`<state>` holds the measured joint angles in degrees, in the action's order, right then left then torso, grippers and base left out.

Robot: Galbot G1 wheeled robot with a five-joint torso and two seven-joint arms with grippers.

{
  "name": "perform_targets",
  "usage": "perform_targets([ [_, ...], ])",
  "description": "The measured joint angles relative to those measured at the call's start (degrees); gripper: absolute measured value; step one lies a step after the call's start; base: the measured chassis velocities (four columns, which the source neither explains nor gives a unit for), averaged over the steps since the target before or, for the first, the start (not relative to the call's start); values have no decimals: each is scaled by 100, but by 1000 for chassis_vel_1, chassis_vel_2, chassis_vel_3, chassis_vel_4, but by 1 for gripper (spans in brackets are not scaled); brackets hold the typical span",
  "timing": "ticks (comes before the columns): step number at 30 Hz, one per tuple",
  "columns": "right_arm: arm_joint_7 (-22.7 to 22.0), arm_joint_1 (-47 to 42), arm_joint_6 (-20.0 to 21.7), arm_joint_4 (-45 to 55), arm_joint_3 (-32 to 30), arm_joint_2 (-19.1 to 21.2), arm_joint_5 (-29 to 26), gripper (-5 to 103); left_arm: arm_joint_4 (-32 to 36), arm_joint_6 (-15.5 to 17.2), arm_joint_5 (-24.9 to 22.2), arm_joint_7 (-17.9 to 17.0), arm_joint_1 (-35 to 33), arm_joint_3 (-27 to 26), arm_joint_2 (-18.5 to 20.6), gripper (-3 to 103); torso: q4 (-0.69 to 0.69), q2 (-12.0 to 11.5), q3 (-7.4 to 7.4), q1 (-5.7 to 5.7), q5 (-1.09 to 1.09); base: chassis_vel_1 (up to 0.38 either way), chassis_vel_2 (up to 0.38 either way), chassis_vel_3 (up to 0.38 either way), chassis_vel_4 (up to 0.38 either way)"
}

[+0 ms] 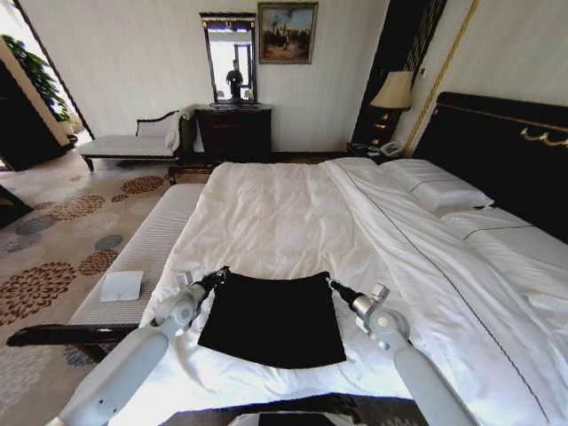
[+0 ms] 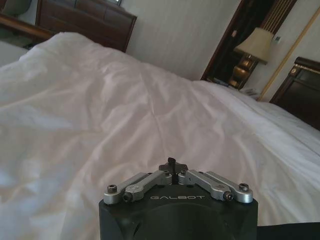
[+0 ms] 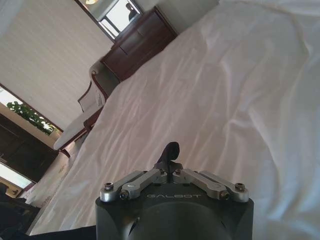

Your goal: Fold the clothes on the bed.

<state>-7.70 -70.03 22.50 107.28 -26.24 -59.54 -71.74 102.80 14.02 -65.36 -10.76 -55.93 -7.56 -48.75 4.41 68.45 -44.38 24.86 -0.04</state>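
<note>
The clothes [image 1: 273,321], a black T-shirt, lie spread on the white duvet at the near end of the bed [image 1: 293,213]. Their far edge sags slightly between my two grippers. The left gripper [image 1: 219,276] is shut on the far left corner and the right gripper [image 1: 330,283] on the far right corner. In the left wrist view the left gripper [image 2: 171,163] has its fingers together over the duvet, with black cloth [image 2: 292,231] at the frame's lower edge. The right wrist view shows the right gripper [image 3: 172,149] shut too, with dark cloth [image 3: 50,233] below it.
A pale upholstered bench [image 1: 142,253] runs along the bed's left side with a white folded item [image 1: 122,285] on it. Pillows [image 1: 439,188] and the dark headboard [image 1: 506,151] are at the right. A dresser [image 1: 233,131], a chaise [image 1: 133,142] and a lamp [image 1: 393,91] stand by the far wall.
</note>
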Motion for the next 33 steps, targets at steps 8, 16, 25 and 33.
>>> perform_targets([
  [8,-19,-170,-452,1077,-334,553,862,0,782,-235,-332,-507,197,-561,176,0,0,0,0,0,1,0,0,0,0],
  [16,42,-190,-780,1747,-639,856,1416,0,1436,-378,-919,-818,277,-1278,495,0,0,0,0,1,1,0,0,0,0],
  [25,-39,-339,-794,2269,-935,998,1310,0,2226,-375,-1093,-873,-205,-1831,911,0,-2,0,0,0,0,0,0,0,0],
  [33,-142,-1052,-710,2726,-1374,1032,1071,0,2801,-331,-1037,-889,-1226,-2524,840,0,-1,0,0,1,-1,0,0,0,0],
])
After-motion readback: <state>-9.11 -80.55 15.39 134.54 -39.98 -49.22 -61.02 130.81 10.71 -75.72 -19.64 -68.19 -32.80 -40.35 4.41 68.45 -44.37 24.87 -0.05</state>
